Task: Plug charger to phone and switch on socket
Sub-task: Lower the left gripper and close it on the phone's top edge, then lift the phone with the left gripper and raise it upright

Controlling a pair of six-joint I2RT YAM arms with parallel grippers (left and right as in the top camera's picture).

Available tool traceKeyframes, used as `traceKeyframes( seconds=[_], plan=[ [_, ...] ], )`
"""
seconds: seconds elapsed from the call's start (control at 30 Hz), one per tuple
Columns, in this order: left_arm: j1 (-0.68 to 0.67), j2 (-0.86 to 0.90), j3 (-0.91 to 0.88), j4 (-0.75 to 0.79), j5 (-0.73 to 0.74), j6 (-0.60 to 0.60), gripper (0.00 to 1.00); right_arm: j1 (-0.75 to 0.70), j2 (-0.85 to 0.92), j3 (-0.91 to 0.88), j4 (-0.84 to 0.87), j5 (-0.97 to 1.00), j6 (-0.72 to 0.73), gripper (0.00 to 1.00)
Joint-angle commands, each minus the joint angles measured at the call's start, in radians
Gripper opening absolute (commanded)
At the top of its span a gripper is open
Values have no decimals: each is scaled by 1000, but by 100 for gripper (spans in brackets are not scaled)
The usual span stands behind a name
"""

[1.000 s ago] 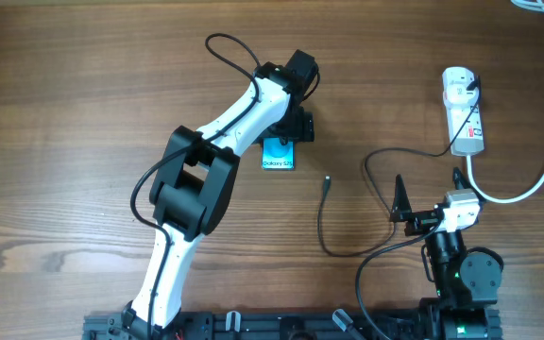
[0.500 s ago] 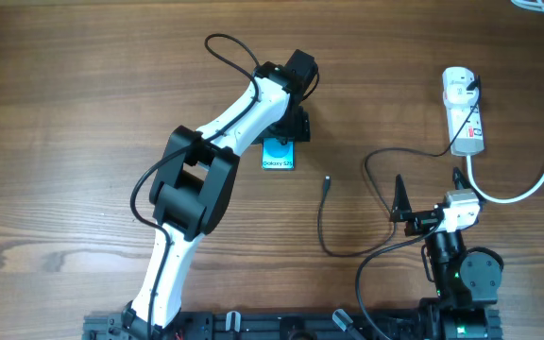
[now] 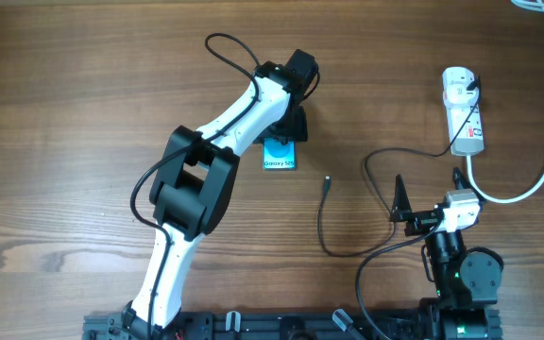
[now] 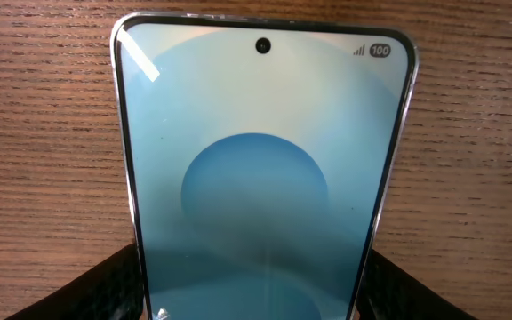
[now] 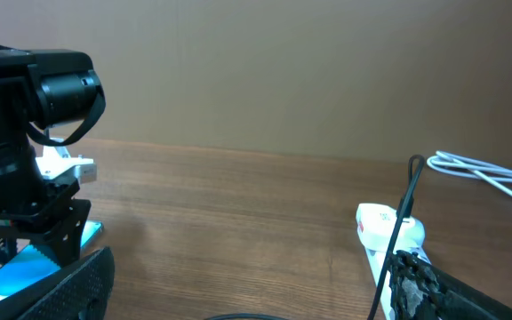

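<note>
The phone [image 3: 279, 156] lies flat on the wooden table, cyan screen up, and fills the left wrist view [image 4: 260, 160]. My left gripper [image 3: 289, 132] straddles its middle, with both black fingers [image 4: 252, 302] pressed against the phone's side edges. The charger is a thin black cable whose connector tip [image 3: 328, 180] lies loose on the table to the right of the phone. It loops round to a black plug in the socket [image 3: 465, 118], a white power strip at the far right, also seen in the right wrist view [image 5: 388, 227]. My right gripper [image 3: 430, 196] is open and empty, near the front right.
A thick white cord [image 3: 536, 189] runs from the socket along the table's right edge. The charger's cable loop [image 3: 333, 251] lies between the phone and my right arm. The left arm's body [image 3: 192, 189] spans the middle left.
The left gripper's fingers have narrowed slightly around the phone's middle. The right arm, cable and socket have not moved.
</note>
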Motion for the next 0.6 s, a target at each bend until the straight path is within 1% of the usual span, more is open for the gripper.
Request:
traceKeyframes(
  seconds=[0.0,0.13,0.27,0.43,0.57],
  plan=[
    [9,75,-26,-6,-2,-7,71,-4,-6,-1,3,10,-2,100],
    [13,59,-26,-21,-2,-7,71,-4,-6,-1,3,10,-3,100],
    [23,-1,-26,-34,-2,-8,71,-4,-6,-1,3,10,-3,100],
    [26,-77,-26,-86,4,-16,71,-4,-6,-1,3,10,-2,100],
    [27,-125,-26,-130,118,-15,71,-4,-6,-1,3,10,-2,100]
  ],
)
